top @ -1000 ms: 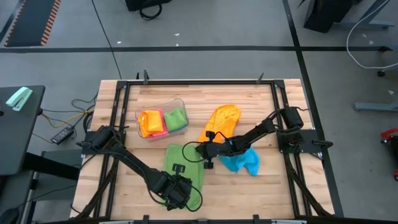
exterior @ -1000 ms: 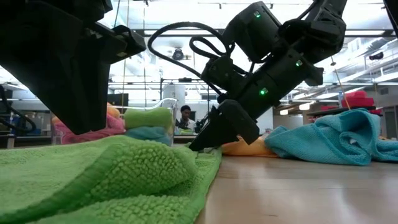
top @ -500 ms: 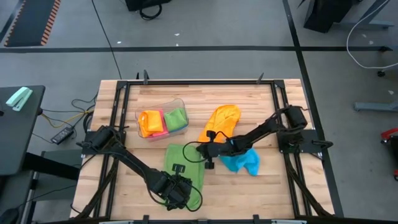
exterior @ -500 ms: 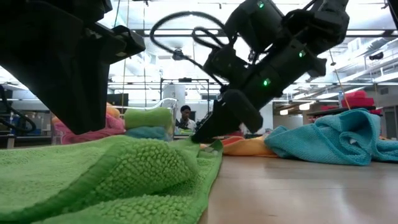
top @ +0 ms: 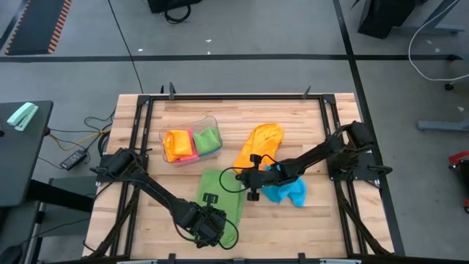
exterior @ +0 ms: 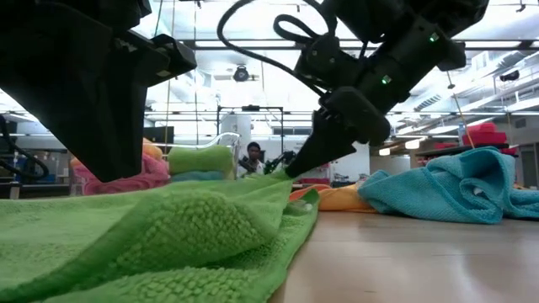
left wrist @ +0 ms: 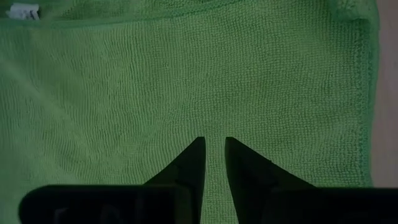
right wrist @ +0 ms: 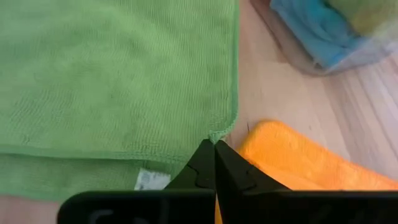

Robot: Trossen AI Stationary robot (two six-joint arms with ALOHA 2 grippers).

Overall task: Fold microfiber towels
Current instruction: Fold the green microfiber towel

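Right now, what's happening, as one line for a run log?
right gripper: shut on green towel corner, lifting it | left gripper: above the towel's near end, fingers slightly apart | orange towel, blue towel: unfolded beside it

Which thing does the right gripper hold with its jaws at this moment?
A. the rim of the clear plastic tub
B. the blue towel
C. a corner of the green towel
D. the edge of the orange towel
C. In the right wrist view the right gripper has its jaws shut on a corner of the green towel, and the low view shows that corner lifted off the table.
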